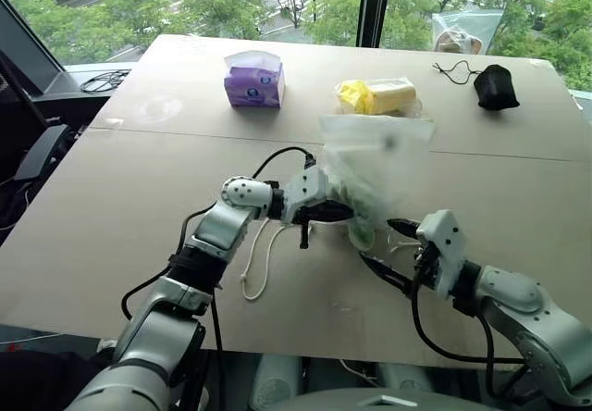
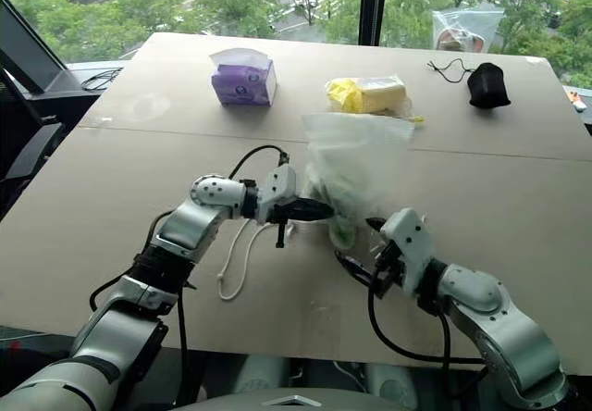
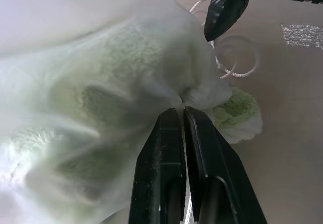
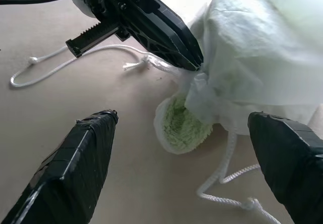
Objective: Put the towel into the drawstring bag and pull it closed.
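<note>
1. My left gripper (image 3: pixel 182 108) has its fingers clenched on the gathered neck of the drawstring bag (image 1: pixel 375 166), pinching the thin plastic right at the puckered mouth.
2. The bag stands up off the bench (image 1: pixel 139 217) near the middle, its closed end raised and its mouth down low by the left fingers.
3. The towel (image 4: pixel 181 125) is mostly inside the bag; I can see its green through the plastic, and one fluffy corner pokes out of the mouth and rests on the bench.
4. My right gripper (image 4: pixel 184 158) has its fingers released and spread wide, one on either side of the towel corner, grasping nothing.
5. One white cord (image 4: pixel 227 183) trails from the mouth across the bench between the right fingers; another cord (image 1: pixel 254 263) lies looped under my left arm.
6. At the far side of the bench sit a purple tissue pack (image 1: pixel 253 79), a clear bag with yellow contents (image 1: pixel 379 96) and a black pouch (image 1: pixel 496 87).
</note>
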Available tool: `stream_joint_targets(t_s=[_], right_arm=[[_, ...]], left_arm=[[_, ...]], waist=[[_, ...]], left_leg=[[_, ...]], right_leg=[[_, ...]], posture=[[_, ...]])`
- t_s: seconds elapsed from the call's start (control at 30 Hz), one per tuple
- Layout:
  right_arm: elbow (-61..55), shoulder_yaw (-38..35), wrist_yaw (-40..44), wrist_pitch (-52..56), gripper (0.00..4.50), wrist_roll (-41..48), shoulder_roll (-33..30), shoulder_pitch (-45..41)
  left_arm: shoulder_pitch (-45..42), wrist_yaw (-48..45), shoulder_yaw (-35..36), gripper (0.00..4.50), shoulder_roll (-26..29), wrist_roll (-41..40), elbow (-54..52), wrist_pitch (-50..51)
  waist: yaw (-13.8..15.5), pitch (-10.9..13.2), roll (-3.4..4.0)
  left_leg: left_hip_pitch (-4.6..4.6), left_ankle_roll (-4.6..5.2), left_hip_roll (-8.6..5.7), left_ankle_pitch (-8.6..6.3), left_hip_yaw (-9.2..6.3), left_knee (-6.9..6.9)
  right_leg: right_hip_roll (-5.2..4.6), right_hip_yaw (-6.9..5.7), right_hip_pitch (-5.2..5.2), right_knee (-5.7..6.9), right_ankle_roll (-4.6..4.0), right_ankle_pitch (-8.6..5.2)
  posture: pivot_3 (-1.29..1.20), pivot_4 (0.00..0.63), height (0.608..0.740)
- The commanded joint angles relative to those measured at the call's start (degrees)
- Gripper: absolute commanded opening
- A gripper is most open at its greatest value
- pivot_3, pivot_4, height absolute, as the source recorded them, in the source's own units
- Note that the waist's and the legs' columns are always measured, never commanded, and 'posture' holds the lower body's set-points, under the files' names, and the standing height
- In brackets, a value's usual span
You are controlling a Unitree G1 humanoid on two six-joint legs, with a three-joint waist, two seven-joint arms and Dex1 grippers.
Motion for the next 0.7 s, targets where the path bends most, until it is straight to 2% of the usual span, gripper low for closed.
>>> stream_joint_targets(t_s=[0.03, 0.13, 0.3, 0.4, 0.5, 0.7], right_arm=[[-0.9, 0.1, -2.9, -0.6, 4.44, -2.2, 1.4, -1.6], [-1.5, 0.4, -2.9, 0.6, 4.44, -2.2, 1.1, -1.0], [0.4, 0.0, -2.7, 0.4, 4.44, -3.2, 0.5, -1.4], [1.6, 0.6, -1.9, -0.2, 4.44, -4.0, 0.2, -2.5], [1.3, 0.4, -1.3, -0.5, 4.44, -3.4, 0.7, -3.0], [0.4, 0.2, -1.6, -0.7, 4.44, -3.6, 0.9, -1.5]], left_arm=[[-1.7, -1.6, 0.6, 0.03, -0.8, -0.5, 1.0, 0.7], [-2.7, -2.5, 2.2, 0.03, -1.7, -3.6, 0.4, 6.5], [-4.3, -8.5, 2.5, 0.03, 0.9, -7.2, -2.7, 13.7], [-5.1, -9.2, 2.3, 0.91, 1.6, -6.5, -2.8, 13.5], [-5.6, -9.4, 1.0, 2.33, 1.5, -4.7, -2.3, 11.4], [-6.7, -8.7, -1.8, 2.33, -0.1, 0.6, 2.6, 6.4]], waist=[[0.0, 0.0, 0.00], [0.2, 0.0, 0.00], [0.0, 0.0, 0.00], [-0.1, 0.0, 0.00], [0.0, 0.0, 0.00], [0.1, 0.0, 0.00]], left_leg=[[0.00, 0.00, 0.00, 0.00, -0.01, 0.00], [0.00, 0.00, 0.00, 0.00, -0.02, 0.01], [-0.08, 0.00, 0.00, 0.00, -0.09, 0.01], [-0.06, 0.00, -0.01, 0.00, -0.08, 0.01], [-0.06, 0.00, -0.02, 0.00, -0.10, 0.01], [-0.14, 0.00, -0.03, 0.00, -0.13, 0.01]], right_leg=[[0.00, -0.01, 0.00, 0.00, 0.00, 0.00], [-0.01, -0.03, 0.00, 0.00, 0.01, 0.00], [0.00, -0.08, -0.02, -0.01, 0.01, -0.01], [0.01, -0.06, -0.02, -0.02, 0.01, -0.01], [0.01, -0.08, -0.02, -0.02, 0.01, -0.01], [0.01, -0.11, -0.02, -0.09, 0.00, 0.00]], posture=[[0.00, 0.150, 0.740], [0.00, 0.150, 0.740], [0.00, 0.150, 0.740], [0.00, 0.150, 0.740], [0.00, 0.150, 0.740], [0.00, 0.150, 0.740]])
